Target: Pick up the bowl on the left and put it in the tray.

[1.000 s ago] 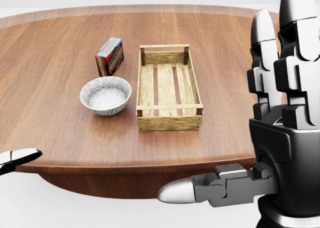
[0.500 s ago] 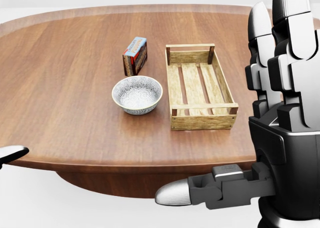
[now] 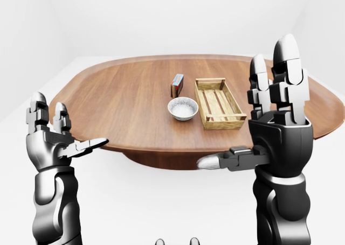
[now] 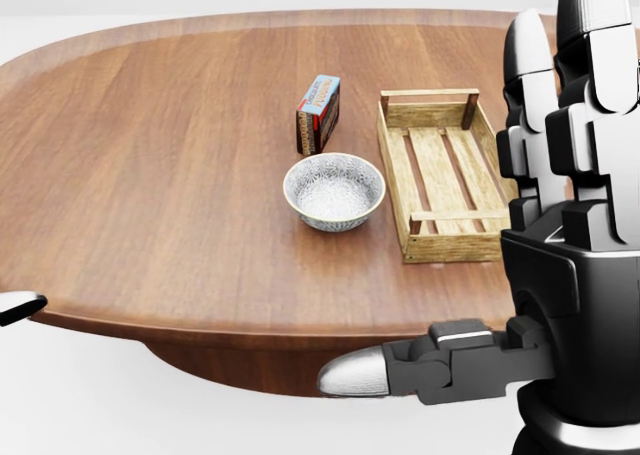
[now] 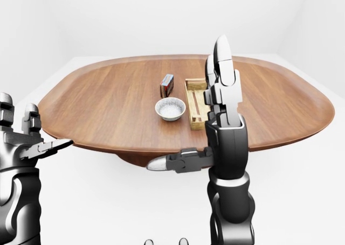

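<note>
A patterned white bowl (image 4: 334, 190) rests upright on the round wooden table (image 4: 150, 175), near the middle of the head view. Just to its right lies the slatted wooden tray (image 4: 455, 247), with nothing in it. My right hand (image 3: 264, 121) is raised short of the table's near edge, open, fingers pointing up and thumb out to the left; in the head view it covers the tray's right side. At the lower left of the left-eye view my left hand (image 3: 64, 132) is also open and holds nothing. Both hands are well away from the bowl.
A small red and blue box (image 4: 318, 113) stands on its edge just above the bowl, left of the tray's far end. The table's near edge crosses the lower part of the head view, with white floor below it.
The camera has moved: bowl, box and tray have all slid rightward in the head view. The things themselves sit as before, and both hands remain open and raised.
</note>
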You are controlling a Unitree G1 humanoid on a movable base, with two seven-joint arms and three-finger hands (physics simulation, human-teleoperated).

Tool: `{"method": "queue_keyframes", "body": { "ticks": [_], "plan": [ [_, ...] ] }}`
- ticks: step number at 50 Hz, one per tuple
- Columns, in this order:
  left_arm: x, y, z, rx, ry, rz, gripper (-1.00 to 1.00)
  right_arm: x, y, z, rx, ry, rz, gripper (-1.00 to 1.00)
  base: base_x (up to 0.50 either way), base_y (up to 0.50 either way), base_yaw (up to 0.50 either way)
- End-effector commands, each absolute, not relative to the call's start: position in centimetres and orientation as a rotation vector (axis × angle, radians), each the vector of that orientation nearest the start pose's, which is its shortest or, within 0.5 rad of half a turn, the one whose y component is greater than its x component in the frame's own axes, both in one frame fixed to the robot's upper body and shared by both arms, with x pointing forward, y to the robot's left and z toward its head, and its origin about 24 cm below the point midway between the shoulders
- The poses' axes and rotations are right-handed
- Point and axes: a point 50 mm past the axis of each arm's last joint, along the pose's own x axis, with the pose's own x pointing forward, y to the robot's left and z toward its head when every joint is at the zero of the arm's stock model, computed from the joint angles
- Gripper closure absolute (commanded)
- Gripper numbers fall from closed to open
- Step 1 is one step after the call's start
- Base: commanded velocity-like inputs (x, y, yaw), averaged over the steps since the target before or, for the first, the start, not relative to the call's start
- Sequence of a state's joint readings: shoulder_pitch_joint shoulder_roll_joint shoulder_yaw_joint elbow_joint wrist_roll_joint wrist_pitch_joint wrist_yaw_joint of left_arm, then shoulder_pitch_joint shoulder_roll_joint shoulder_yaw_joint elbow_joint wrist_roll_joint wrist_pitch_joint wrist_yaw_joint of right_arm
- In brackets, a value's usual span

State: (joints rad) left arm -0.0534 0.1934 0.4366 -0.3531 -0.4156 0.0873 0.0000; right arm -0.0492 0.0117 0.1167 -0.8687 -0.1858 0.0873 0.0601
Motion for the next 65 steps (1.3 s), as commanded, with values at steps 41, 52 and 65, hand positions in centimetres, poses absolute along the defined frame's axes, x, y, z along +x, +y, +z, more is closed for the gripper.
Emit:
{"method": "queue_keyframes", "body": {
  "ticks": [41,52,65],
  "plan": [
    [23.0,26.3,15.0,-0.172,-0.431,0.274,-1.00,18.5,-13.3,22.2,-0.118,-0.805,0.049,-1.00,0.50,-0.01,0.00],
    [22.9,26.4,15.2,-0.178,-0.438,0.275,-1.00,18.7,-13.6,21.4,-0.126,-0.758,0.037,-1.00,0.50,0.00,0.00],
    [22.9,26.5,15.4,-0.181,-0.446,0.277,-1.00,18.8,-13.6,21.3,-0.138,-0.754,0.041,-1.00,0.50,-0.02,0.00]
  ]
}}
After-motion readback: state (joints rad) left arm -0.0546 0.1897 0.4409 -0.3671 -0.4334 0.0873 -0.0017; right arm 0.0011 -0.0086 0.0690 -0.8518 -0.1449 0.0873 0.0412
